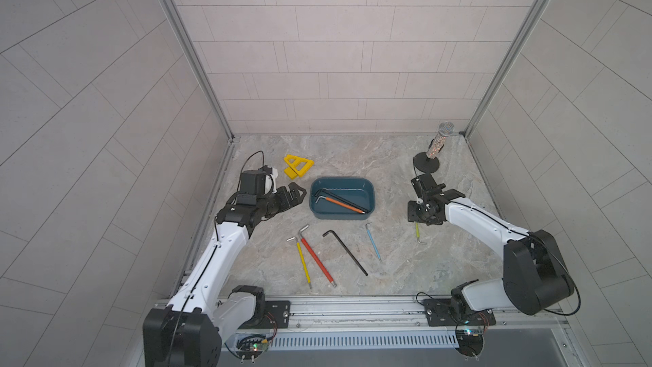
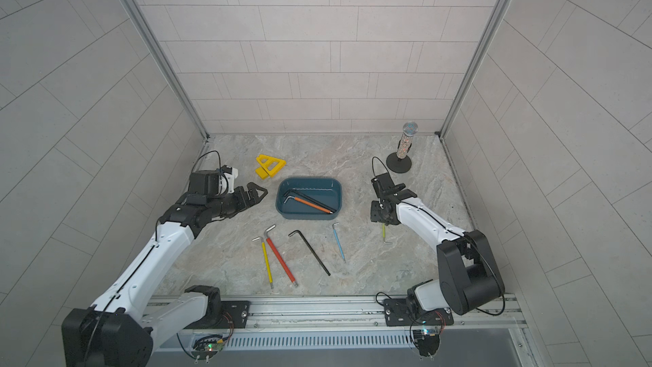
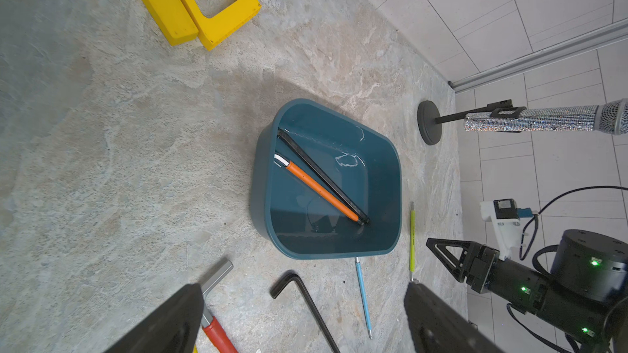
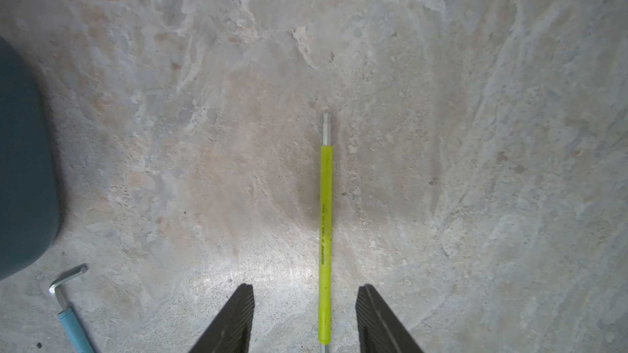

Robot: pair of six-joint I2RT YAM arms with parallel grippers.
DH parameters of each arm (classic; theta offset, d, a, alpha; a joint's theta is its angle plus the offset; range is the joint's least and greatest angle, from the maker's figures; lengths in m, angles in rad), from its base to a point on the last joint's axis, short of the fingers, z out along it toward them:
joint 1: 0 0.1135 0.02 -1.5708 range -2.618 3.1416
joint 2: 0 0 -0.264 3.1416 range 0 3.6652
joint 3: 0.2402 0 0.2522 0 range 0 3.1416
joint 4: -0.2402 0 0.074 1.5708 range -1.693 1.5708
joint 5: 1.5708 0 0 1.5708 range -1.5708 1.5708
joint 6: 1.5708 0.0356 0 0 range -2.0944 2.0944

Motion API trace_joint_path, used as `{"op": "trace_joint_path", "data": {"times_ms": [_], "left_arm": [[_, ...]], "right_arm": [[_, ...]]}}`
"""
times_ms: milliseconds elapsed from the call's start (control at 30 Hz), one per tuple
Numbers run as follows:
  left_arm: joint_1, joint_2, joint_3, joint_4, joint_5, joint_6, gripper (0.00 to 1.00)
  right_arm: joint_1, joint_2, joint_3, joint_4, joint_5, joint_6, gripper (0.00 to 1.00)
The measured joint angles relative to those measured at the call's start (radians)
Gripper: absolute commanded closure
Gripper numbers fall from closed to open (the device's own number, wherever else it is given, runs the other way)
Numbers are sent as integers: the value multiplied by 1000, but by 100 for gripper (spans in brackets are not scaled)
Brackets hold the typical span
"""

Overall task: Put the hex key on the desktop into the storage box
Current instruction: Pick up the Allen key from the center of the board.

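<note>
- My right gripper (image 4: 306, 287) points down at the desktop (image 4: 441, 96), set over the lime-green hex key (image 4: 324, 242).
- Its fingers (image 4: 243, 314) stand part-way apart, one on each side of the key's sleeve. Bare desktop shows between the sleeve and each finger, so nothing is gripped. The key runs nearer one finger than the other.
- I cannot tell whether the fingertips touch the desktop.
- The lime-green hex key lies flat on the desktop to the right of the storage box (image 1: 341, 180), well apart from it. In both top views the arm's wrist covers the key's far end, and the bent end shows toward the front rail.
- My left gripper (image 3: 302, 286) hovers just beside the box's left short wall. Its fingers are spread wide and it holds nothing.
- The storage box sits near the middle of the desktop. An orange-sleeved hex key (image 3: 323, 190) and a black hex key (image 3: 319, 172) lie side by side in it, diagonal across the floor.
- Four keys lie on the desktop in front of the box.
- The yellow-sleeved hex key (image 1: 303, 261) and the red-sleeved hex key (image 1: 316, 259) lie just beside each other.
- To their right lie a second black hex key (image 1: 347, 252) and a blue-sleeved hex key (image 1: 374, 243), each apart from its neighbours.
- A yellow triangular piece (image 1: 298, 165) lies behind the box to the left.
- A glittery microphone (image 1: 436, 144) stands on a round black base in the back right corner.
</note>
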Motion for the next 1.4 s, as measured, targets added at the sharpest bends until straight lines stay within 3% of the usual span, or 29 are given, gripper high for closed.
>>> {"op": "trace_joint_path", "data": {"times_ms": [667, 900, 1000, 1400], "left_arm": [[0, 28, 0, 7, 19, -8, 0], [0, 26, 0, 7, 13, -8, 0], [0, 27, 0, 7, 14, -8, 0], [0, 27, 0, 7, 13, -8, 0]], "right_arm": [[1, -27, -131, 38, 32, 39, 50], [14, -23, -139, 64, 32, 40, 56], [27, 7, -139, 88, 31, 42, 64], [47, 85, -111, 128, 37, 73, 65]]}}
